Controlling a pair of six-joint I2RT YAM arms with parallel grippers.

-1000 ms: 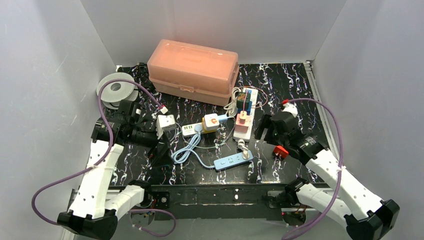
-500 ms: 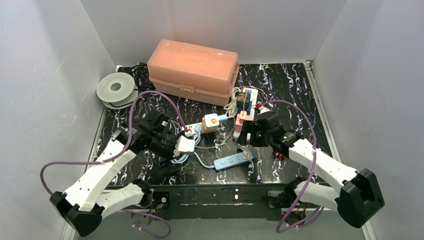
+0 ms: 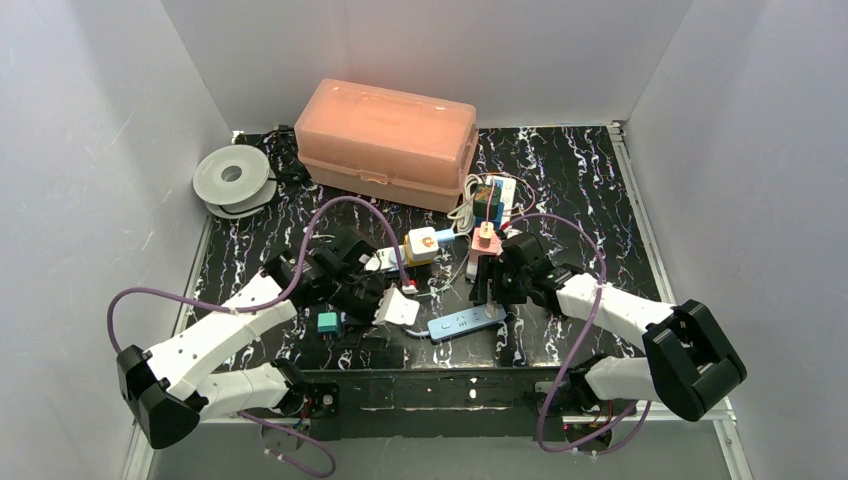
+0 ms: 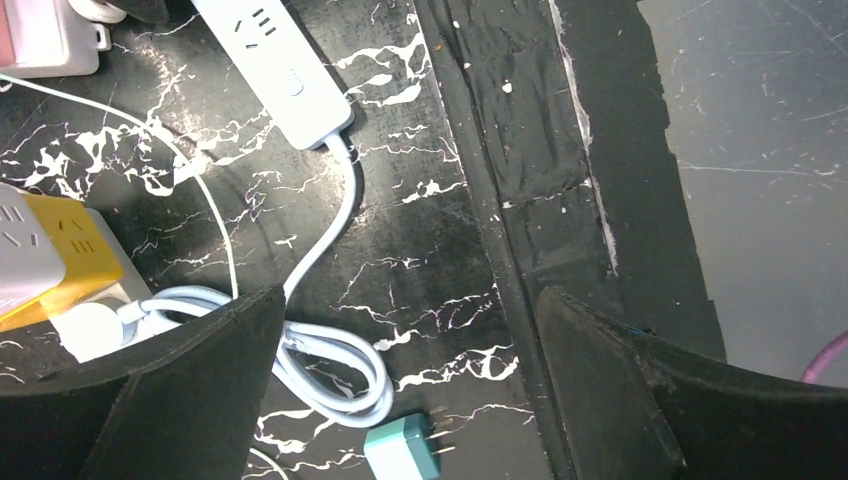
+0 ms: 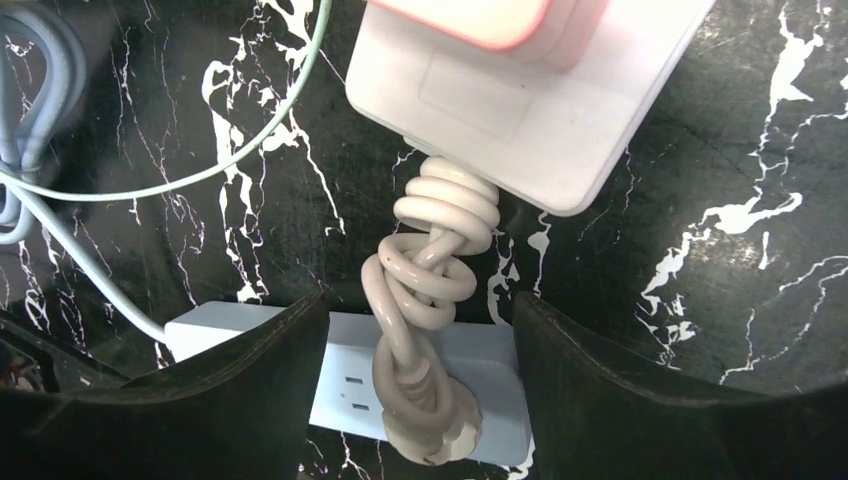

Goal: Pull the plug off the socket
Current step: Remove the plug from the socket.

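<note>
You are hovering the right gripper (image 5: pixel 420 340) over the beige plug (image 5: pixel 430 430), its fingers standing spread on either side of it and gripping nothing. The plug is sitting in the pale blue power strip (image 5: pixel 340 385), which is lying near the middle of the table's (image 3: pixel 570 170) near edge.

Nothing is pinning that strip down. If you are pulling on the plug alone, the strip is likely coming up with it instead of letting go.

The left gripper (image 4: pixel 408 335) is hanging wide open and empty by the near edge, over a light-blue cable loop (image 4: pixel 330 375) and a loose teal plug (image 4: pixel 400 450). It is near the strip but not on it, so it is bracing nothing.

The knotted beige cord (image 5: pixel 435 240) is running from the plug toward the white strip (image 5: pixel 500 110) just beyond. Closing too high is risking a grip on the knot rather than the plug body, which would be tugging the cord and dragging that white strip. How deep the pins are sitting I cannot tell from the wrist view.
</note>
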